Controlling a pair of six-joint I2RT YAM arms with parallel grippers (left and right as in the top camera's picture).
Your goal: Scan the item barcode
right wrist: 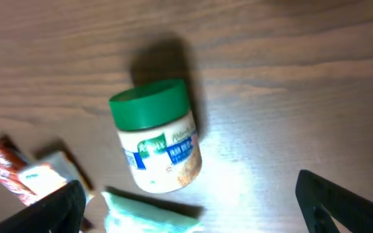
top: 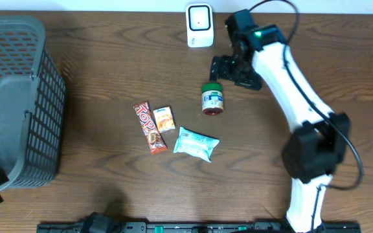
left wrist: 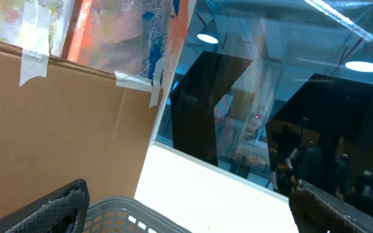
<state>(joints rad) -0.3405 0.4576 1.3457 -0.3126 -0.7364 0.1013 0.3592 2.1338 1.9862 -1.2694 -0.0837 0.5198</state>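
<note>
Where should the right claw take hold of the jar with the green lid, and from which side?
Grip the jar across its labelled middle, coming from above. It seems to lie on its side, green lid toward the open right claw; its round sides are free.

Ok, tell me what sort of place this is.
Probably a mock shop checkout on a wooden table: a white scanner, a grey shopping basket, and groceries like the green-lidded jar.

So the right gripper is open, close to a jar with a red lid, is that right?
Not quite: the lid is green, not red, as the right wrist view shows. The right gripper is open, close to the jar.
</note>
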